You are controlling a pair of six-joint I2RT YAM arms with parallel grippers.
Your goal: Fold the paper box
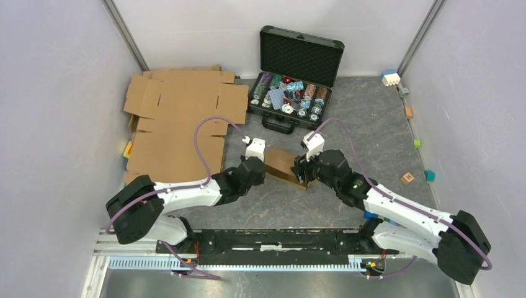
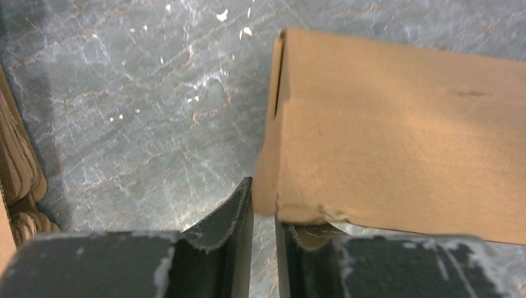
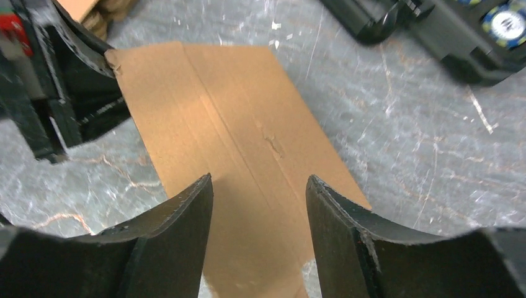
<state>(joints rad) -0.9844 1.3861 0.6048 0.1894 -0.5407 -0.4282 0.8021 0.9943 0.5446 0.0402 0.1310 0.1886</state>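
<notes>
At mid-worktop [image 1: 360, 130], just in front of the open black chip case [image 1: 301, 56]: paper box [image 1: 282, 164], small, brown, lying between the two grippers. Larger flat cardboard sheets [image 1: 180, 118] lie well apart at far left.

Left gripper [image 1: 265, 166]: at the box's left end. Left wrist view: jaws parted by a narrow slit only [image 2: 263, 202], bare worktop visible through the slit, the box's end corner between the fingertips. A corner of the box [image 2: 397, 136] sits right at the fingertips [image 2: 239, 208]; its lower edge touches the tip of the right-hand finger. End flap shows a dark seam along the corner.

Right gripper [image 1: 302, 169]: at the box's right end. Right wrist view: jaws wide apart [image 3: 258, 180], both fingers [image 3: 180, 230] above the box's flat top panel [image 3: 236, 143], holding nothing. Two creases run lengthwise along the panel; a small dent near its middle. Left gripper appears at the far end of the box in this view [image 3: 56, 93].

Whether the box lies fully flat on the worktop: cannot tell from the top view.
</notes>
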